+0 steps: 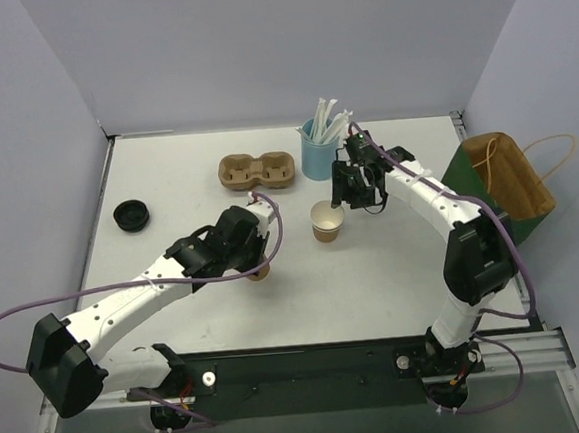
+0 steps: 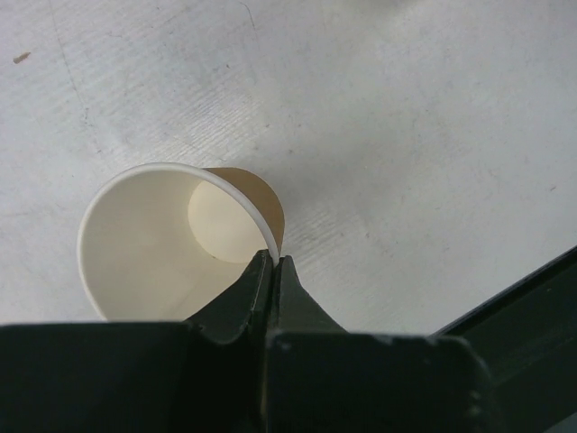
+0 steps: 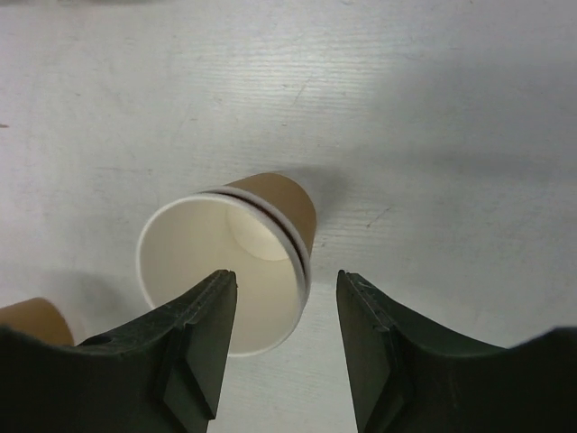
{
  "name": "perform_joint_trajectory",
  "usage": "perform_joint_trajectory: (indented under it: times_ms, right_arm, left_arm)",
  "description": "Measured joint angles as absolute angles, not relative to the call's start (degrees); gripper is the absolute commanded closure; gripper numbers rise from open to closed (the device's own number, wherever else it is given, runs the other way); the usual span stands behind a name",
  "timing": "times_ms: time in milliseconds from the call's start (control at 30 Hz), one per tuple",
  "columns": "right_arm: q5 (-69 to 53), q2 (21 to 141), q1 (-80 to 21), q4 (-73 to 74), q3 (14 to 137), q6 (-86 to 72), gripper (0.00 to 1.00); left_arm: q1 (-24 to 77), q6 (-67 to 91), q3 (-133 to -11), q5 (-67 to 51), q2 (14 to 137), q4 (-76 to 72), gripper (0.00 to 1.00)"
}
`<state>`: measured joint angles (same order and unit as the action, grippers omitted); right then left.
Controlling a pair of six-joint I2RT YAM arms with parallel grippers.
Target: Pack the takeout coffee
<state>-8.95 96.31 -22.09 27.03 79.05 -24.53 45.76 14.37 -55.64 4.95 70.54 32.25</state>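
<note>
1. A blue cup of straws (image 1: 317,154) and a brown pulp carrier (image 1: 257,171) stand far of centre. A black lid (image 1: 131,216) lies left and a paper bag (image 1: 508,184) right.
2. The left gripper (image 2: 273,262), its arm stretched low, is clamped on the rim of a tan cup (image 2: 153,244) left of centre.
3. The right gripper (image 3: 287,281), pointing down with jaws apart, hangs at the rim of a second tan cup (image 3: 225,271) at mid-table.
</note>
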Motion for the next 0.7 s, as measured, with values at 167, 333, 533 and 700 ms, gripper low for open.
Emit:
perform_joint_trajectory:
  times_ms: [167,333,533,700]
  right_arm:
    - [-4.45,101.32,-23.35,29.65,79.53,-23.81,0.53]
    - [-2.59,104.38,-23.73,31.00,80.18,-23.31,0.68]
    - [1.56,105.32,-23.55,31.24,80.97,-22.85,0.75]
    - [5.48,105.32,-22.02,32.38,81.47,-22.81,0.75]
  left_arm:
    - [48.38,16.08,-55.05,6.48,70.94,31.77,1.00]
    - [51.11,17.37,-55.05,8.34,73.45,30.52,1.00]
    - [53.69,17.85,-55.59,10.24,78.65,30.02,1.00]
    - [55.09,17.87,-57.71,10.76,81.49,29.74,0.98]
